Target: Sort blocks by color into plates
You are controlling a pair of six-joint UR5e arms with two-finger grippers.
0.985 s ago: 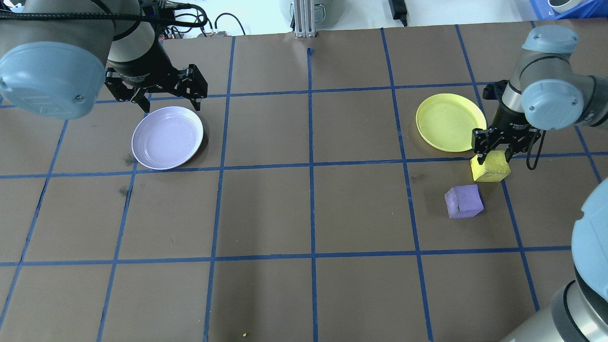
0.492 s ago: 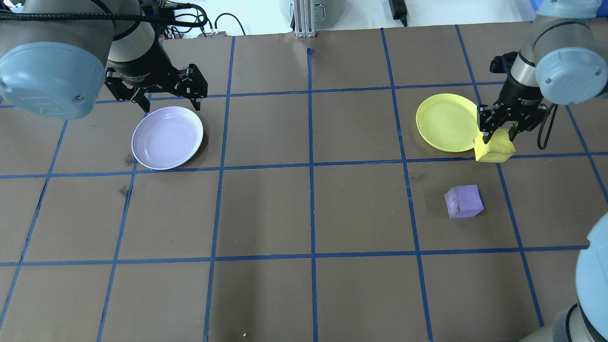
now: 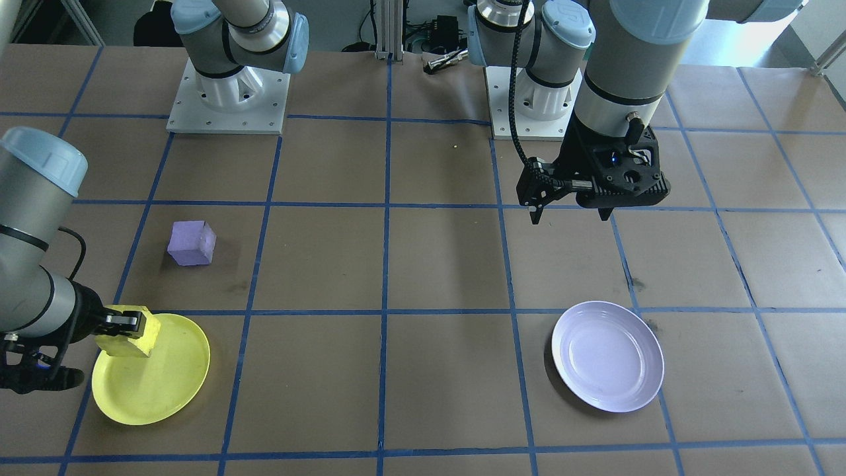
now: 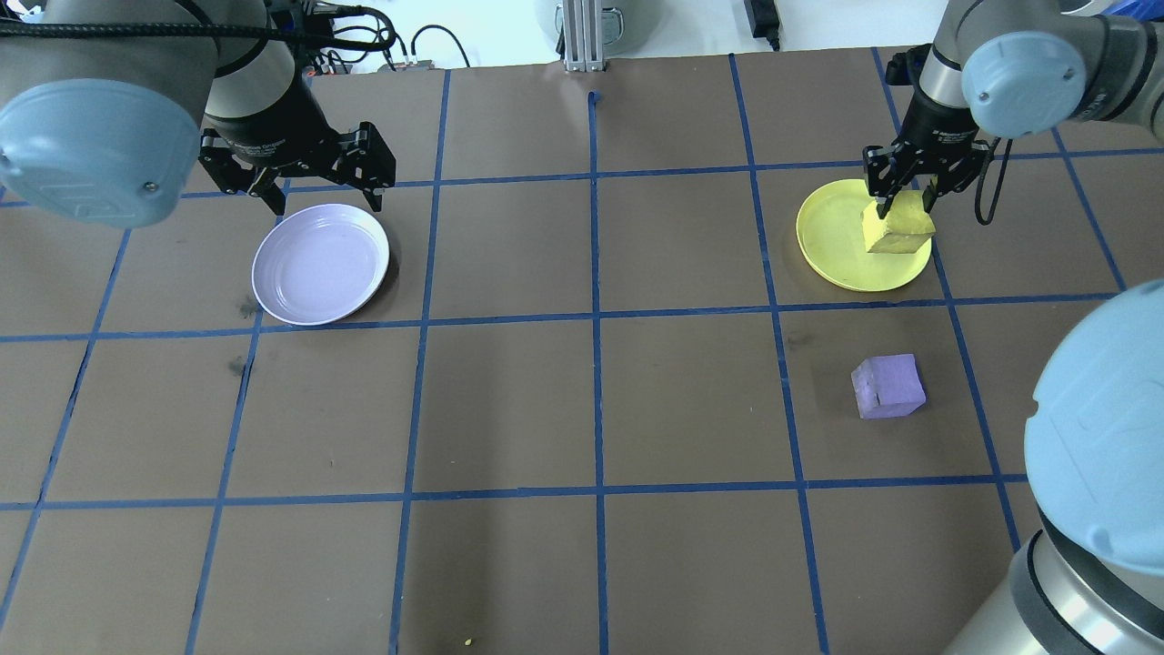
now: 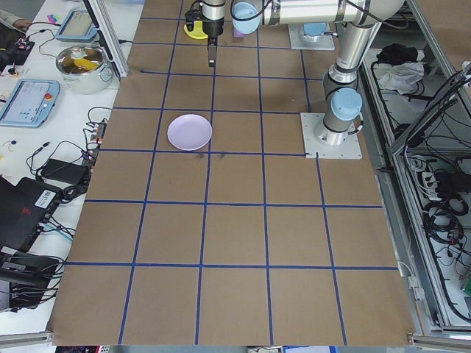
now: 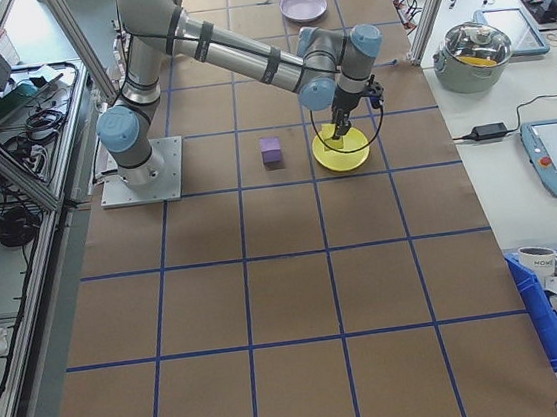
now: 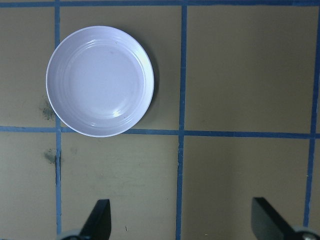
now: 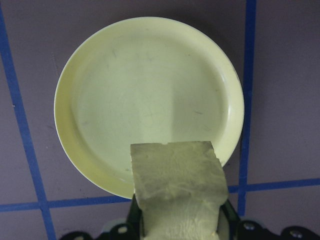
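Front view: right gripper (image 3: 119,324) clamped on yellow block (image 3: 129,332), tilted, above yellow plate (image 3: 165,390) rim.
Overhead: purple block (image 4: 888,386) on table, turned off grid; left gripper (image 4: 314,186) fingers apart, beside lavender plate (image 4: 320,264).

A round yellow plate (image 8: 100,100) lies on a dark surface crossed by blue tape lines (image 8: 247,75). Below the plate's middle, a rough pale yellow block (image 8: 177,185) covers its lower rim, clamped between the right gripper (image 8: 177,227) at the bottom edge. One tape line runs just right of the plate.
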